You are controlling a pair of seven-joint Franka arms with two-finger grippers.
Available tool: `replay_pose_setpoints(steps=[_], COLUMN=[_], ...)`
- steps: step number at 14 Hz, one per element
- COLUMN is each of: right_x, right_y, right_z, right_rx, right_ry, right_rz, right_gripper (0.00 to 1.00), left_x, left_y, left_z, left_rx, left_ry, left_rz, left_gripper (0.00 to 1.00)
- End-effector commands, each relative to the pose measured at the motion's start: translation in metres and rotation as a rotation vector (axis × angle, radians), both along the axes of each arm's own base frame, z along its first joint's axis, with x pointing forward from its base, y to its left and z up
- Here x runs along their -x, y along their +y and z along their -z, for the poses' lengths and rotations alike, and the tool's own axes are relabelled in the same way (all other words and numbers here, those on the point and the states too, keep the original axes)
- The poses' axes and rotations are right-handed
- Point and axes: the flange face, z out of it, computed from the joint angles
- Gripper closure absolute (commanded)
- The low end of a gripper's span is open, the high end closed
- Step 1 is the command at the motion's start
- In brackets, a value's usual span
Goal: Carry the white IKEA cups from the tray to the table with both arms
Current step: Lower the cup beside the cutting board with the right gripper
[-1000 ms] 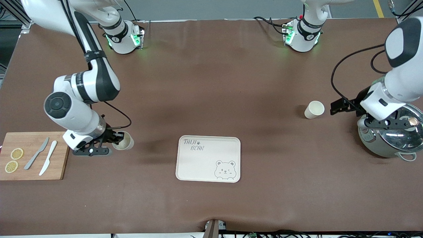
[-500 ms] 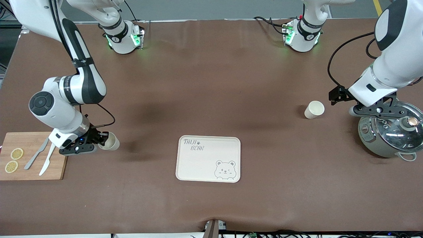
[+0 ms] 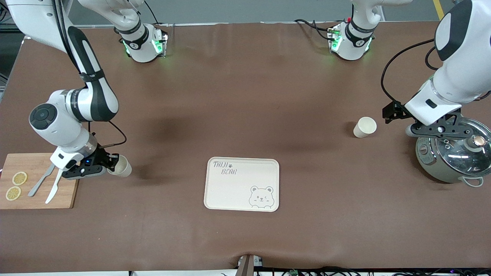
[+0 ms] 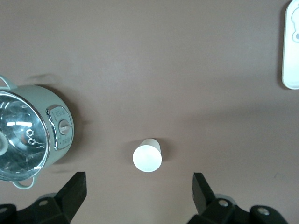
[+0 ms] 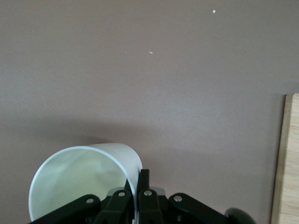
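One white IKEA cup (image 3: 364,127) stands on the brown table toward the left arm's end; the left wrist view shows this cup (image 4: 147,157) from above. My left gripper (image 3: 439,131) hangs open in the air beside it, over the pot's edge; the open left gripper (image 4: 139,186) has nothing between its fingers. The other white cup (image 3: 122,167) is tilted and off the table, beside the cutting board. My right gripper (image 3: 110,166) is shut on its wall. In the right wrist view the right gripper (image 5: 138,179) pinches the cup (image 5: 79,179) at the rim, one finger inside.
A cream bear-printed tray (image 3: 230,193) lies at the table's middle, nearer the front camera than both cups. A lidded metal pot (image 3: 452,161) stands at the left arm's end. A wooden cutting board (image 3: 67,195) with two knives and lemon slices lies at the right arm's end.
My right gripper has carried its cup toward the cutting board. My left gripper rose from over the pot, shifted slightly toward the standing cup, then held nearly still.
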Motion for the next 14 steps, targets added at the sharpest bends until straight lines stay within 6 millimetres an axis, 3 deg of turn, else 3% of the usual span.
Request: replay_pose_setpoints(steps=[1,6,14], right_x=[0.002,-0.001,-0.005], right_y=[-0.001,-0.001,0.0], right_z=[0.016,0.04,0.07], right_rx=[-0.011,-0.012,-0.014], right_ry=[-0.022,-0.05,-0.096], right_rz=[-0.008,-0.007,-0.008], right_gripper=[1.0,1.0,1.0], left_x=[-0.011,-0.015,-0.016], left_y=[-0.004,-0.004,-0.004], left_z=[-0.021,-0.047,-0.054], left_rx=[0.043,0.094,0.097], left_ry=[-0.045,-0.084,-0.093], left_rz=[-0.035,-0.091,-0.099], left_gripper=[0.0,0.0,0.0])
